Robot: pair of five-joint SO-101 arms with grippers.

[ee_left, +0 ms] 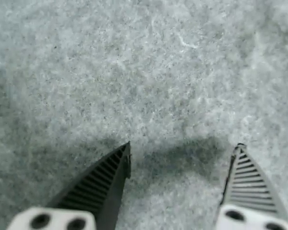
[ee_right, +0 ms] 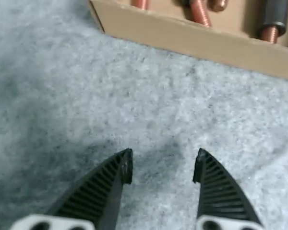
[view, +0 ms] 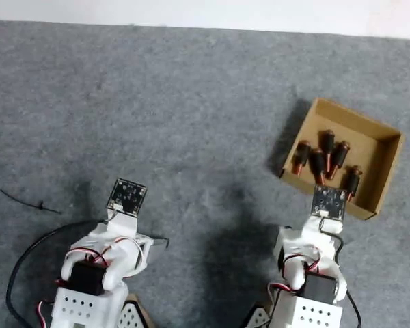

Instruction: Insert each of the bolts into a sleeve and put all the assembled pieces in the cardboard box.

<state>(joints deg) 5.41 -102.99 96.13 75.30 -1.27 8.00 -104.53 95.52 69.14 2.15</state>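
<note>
The cardboard box (view: 385,166) sits on the grey mat at the right, holding several assembled pieces (view: 326,160), each a copper bolt in a dark sleeve. In the right wrist view the box's near wall (ee_right: 192,37) stands just beyond my right gripper (ee_right: 163,166), which is open over bare mat with nothing between its fingers. Bolt ends (ee_right: 200,12) show above that wall. My left gripper (ee_left: 182,160) is open wide over bare mat, holding nothing. In the high view the left arm (view: 116,239) is at the lower left and the right arm (view: 314,253) just in front of the box.
A thin black cable tie (view: 31,202) lies on the mat at the far left. A black cable (view: 27,253) loops beside the left arm's base. The mat's far edge (view: 205,26) meets a white surface at the back.
</note>
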